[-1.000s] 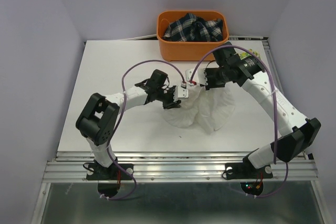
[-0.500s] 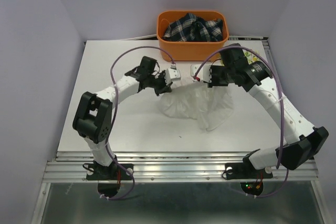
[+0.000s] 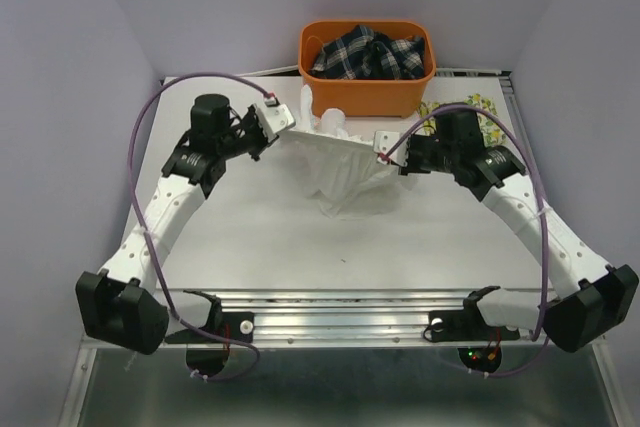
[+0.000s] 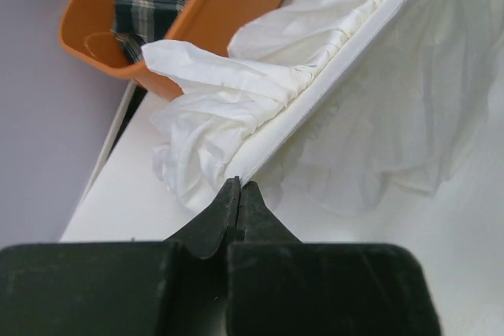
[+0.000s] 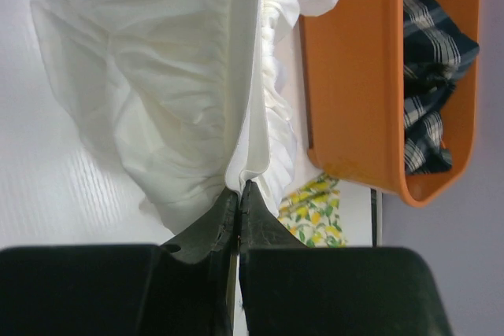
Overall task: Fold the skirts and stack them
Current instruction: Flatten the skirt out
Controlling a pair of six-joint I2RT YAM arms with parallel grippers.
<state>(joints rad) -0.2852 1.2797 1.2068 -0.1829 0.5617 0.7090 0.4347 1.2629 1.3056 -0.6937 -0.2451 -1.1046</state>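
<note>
Plain white skirt [image 3: 345, 162]: centre of table [image 3: 230, 247], short of orange basket [image 3: 367, 92] at 12 o'clock. Waistband [image 4: 327, 76] pulled taut between left gripper [image 4: 239, 186] at 10 o'clock and right gripper [image 5: 239, 189] at 3 o'clock, fingers of both clamped on band; likely spreading flat for folding. Lemon-print skirt [image 3: 470, 107]: 2 o'clock, waiting.

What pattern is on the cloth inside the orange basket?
Dark blue-and-white plaid; the cloth in the basket shows best from the top camera.
</note>
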